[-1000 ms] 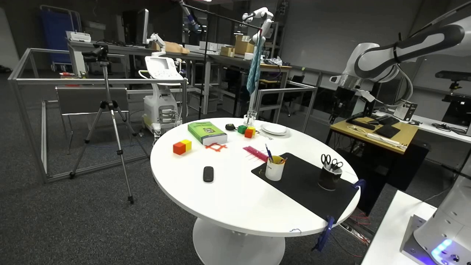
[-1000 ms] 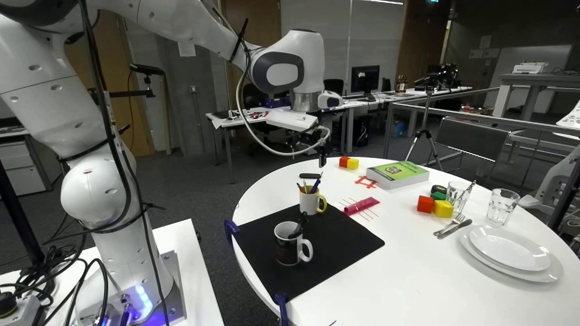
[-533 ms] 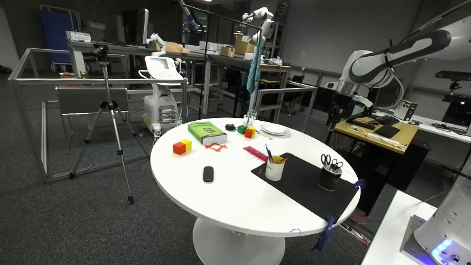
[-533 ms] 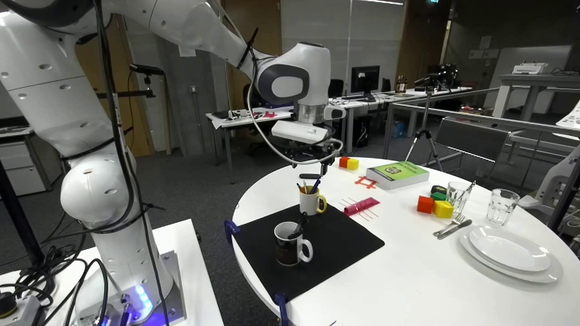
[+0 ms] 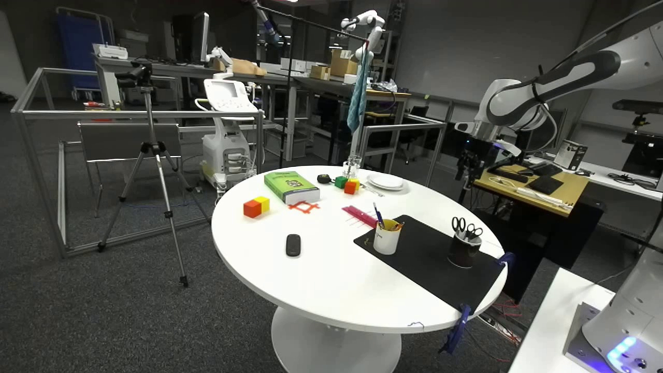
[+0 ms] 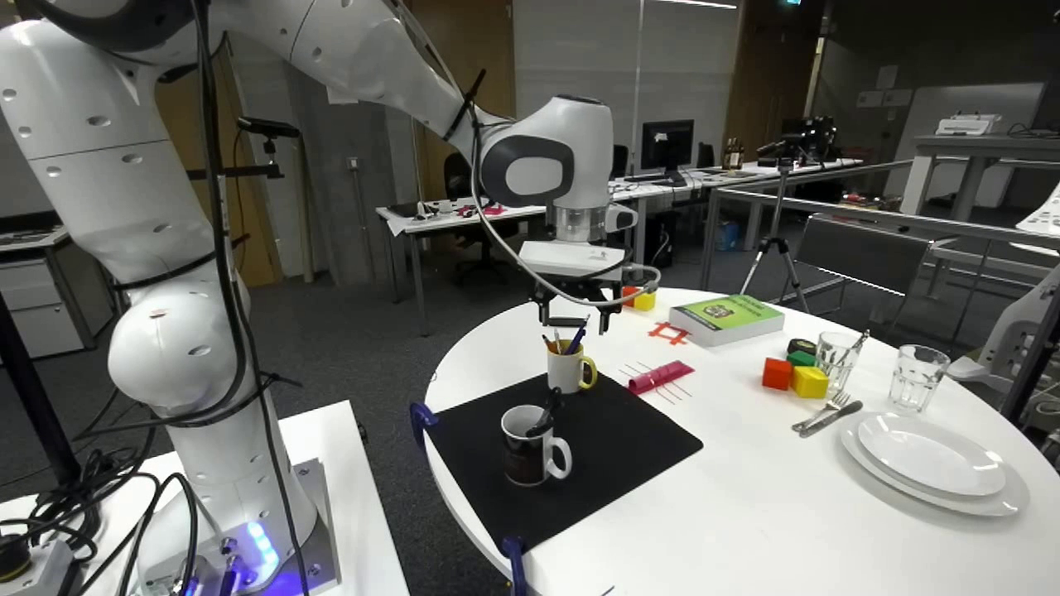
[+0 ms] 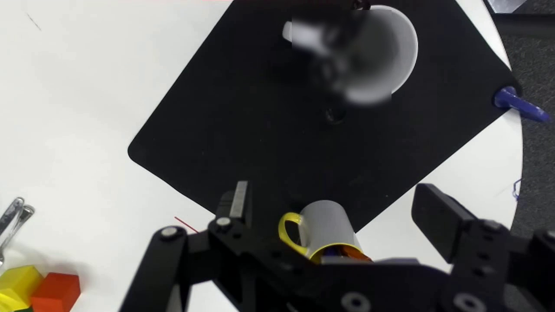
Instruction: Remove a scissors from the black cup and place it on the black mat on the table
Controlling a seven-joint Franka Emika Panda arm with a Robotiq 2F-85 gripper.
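The black cup (image 5: 462, 253) stands upright on the black mat (image 5: 427, 263). It has a white handle and pale inside in an exterior view (image 6: 523, 455). Two black-handled scissors (image 5: 458, 224) stick up out of it, handles up. In the wrist view the cup (image 7: 405, 47) is at the top, and its scissors are blurred there. My gripper (image 6: 574, 319) is open and empty, in the air above the table. In the wrist view the gripper (image 7: 334, 200) has its fingers wide apart, with the white cup below between them, not touched.
The white cup with yellow rim (image 6: 566, 372) holds pens at the mat's edge. Blue clamps (image 5: 458, 331) grip the table edge. A black remote (image 5: 293, 245), green book (image 5: 291, 187), coloured cubes (image 6: 777, 373), glasses (image 6: 919, 377) and plates (image 6: 932, 455) lie farther off.
The arm has come lower, and my gripper has turned about its wrist so both fingers now show side by side in an exterior view. The cups, scissors and mat have not moved.
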